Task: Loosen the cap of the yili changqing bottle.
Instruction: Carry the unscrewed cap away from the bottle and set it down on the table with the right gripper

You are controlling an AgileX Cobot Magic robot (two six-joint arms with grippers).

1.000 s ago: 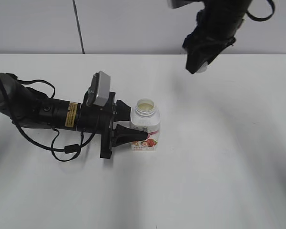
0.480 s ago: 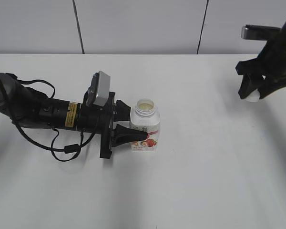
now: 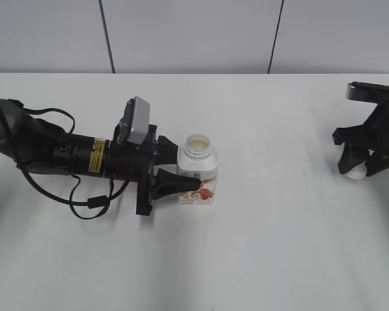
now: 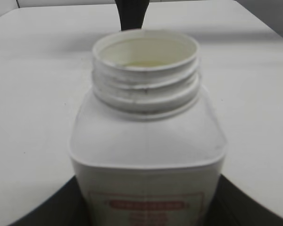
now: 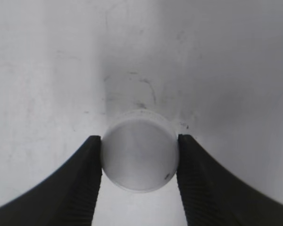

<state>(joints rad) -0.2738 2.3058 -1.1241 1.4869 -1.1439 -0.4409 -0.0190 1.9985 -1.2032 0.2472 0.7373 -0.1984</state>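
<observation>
The yili changqing bottle [image 3: 198,170] stands upright on the white table, its wide threaded neck open with no cap on it; the left wrist view shows it close up [image 4: 146,136]. My left gripper [image 3: 185,184] lies along the table and is shut on the bottle's lower body. The small white cap [image 3: 354,172] is at the far right, low at the table surface. My right gripper [image 3: 355,170] is shut on the cap, with a finger on each side of it in the right wrist view [image 5: 139,154].
The white table [image 3: 266,246] runs to a grey wall at the back. The left arm's black body and cables [image 3: 58,155] lie across the table's left side.
My right arm has carried the cap from above the table's back middle over to the far right and down to the table surface. The left gripper and bottle have not moved.
</observation>
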